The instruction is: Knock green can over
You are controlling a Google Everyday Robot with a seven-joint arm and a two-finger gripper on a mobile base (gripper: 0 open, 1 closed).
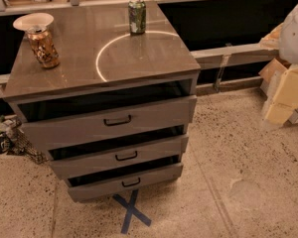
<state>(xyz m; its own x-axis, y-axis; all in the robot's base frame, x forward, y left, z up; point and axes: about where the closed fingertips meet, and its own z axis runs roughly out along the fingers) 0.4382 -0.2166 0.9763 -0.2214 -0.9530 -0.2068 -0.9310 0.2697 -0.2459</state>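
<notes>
The green can (137,16) stands upright near the far edge of the grey drawer cabinet's top (139,58), just right of centre. It has a mottled green label and a silver rim. My gripper (284,99) shows as pale beige blocks under a white arm part (294,29) at the right edge of the camera view. It is well to the right of the cabinet and higher than the can, touching nothing.
A brown-orange patterned can (42,47) stands at the cabinet top's left side, with a pale round dish (33,20) behind it. Three drawers (117,120) stand pulled out at the front. A blue tape X (131,211) marks the speckled floor. A rail and dark wall run behind.
</notes>
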